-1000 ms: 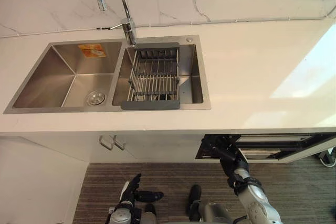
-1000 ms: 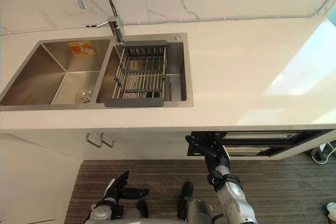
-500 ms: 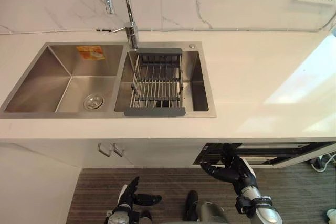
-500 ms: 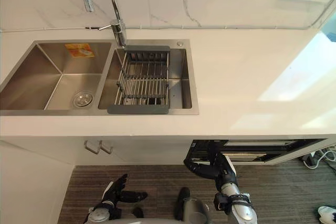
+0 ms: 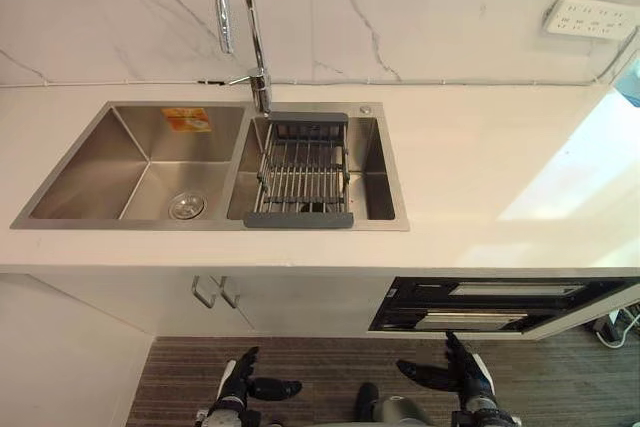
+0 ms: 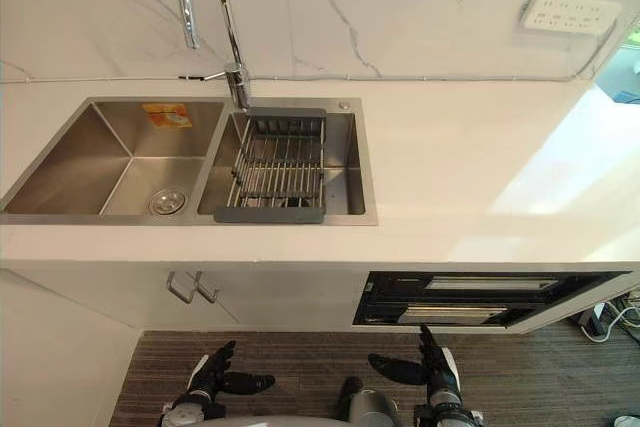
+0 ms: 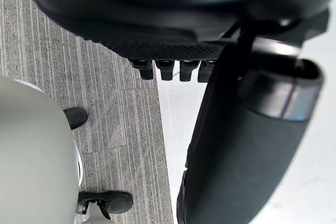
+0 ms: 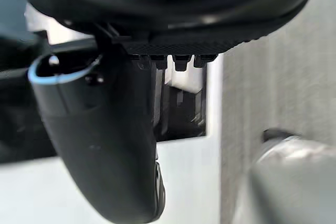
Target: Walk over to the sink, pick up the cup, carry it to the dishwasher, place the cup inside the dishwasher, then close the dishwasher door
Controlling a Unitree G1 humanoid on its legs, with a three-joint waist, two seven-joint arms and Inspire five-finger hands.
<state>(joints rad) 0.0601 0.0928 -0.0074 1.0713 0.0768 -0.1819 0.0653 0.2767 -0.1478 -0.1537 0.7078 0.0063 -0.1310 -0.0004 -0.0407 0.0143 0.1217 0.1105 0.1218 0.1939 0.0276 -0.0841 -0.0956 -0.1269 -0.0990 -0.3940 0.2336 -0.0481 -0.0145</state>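
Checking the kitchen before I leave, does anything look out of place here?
The dishwasher under the counter looks ajar: a dark gap shows along its top. An orange sticker sits in the left basin. Nothing spilled.

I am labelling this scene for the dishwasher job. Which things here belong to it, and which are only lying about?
Belong: sink, dishwasher, left hand, right hand, both open.
Lying about: faucet, drain rack, wall socket, cabinet handles.

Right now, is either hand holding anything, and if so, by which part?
Nothing is held. The left hand and the right hand are both open and empty.
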